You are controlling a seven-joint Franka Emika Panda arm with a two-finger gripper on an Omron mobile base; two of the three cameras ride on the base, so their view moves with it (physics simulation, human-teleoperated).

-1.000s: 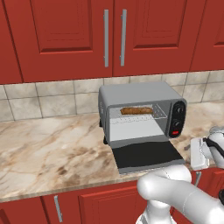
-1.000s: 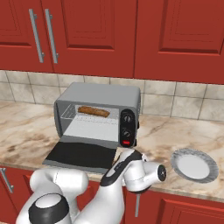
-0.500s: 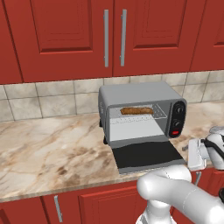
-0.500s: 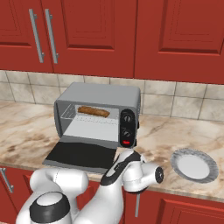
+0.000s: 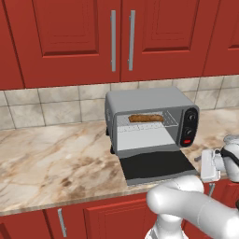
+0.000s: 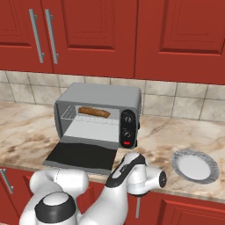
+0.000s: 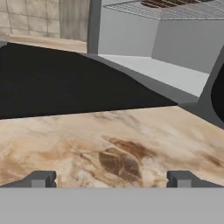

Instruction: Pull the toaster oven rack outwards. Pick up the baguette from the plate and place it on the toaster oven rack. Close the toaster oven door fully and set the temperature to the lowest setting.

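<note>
Both fingertips (image 7: 41, 178) near door (image 7: 65, 87) edge.

One toaster oven (image 5: 151, 119), one toaster oven door (image 5: 156, 167) folded flat, one toaster oven rack (image 5: 147, 122), one baguette (image 5: 146, 118) on it. Two knobs (image 5: 189, 124), one red button (image 5: 187, 141). One plate (image 6: 194, 165). Four cabinet handles (image 5: 122, 40) between the two base views.
</note>
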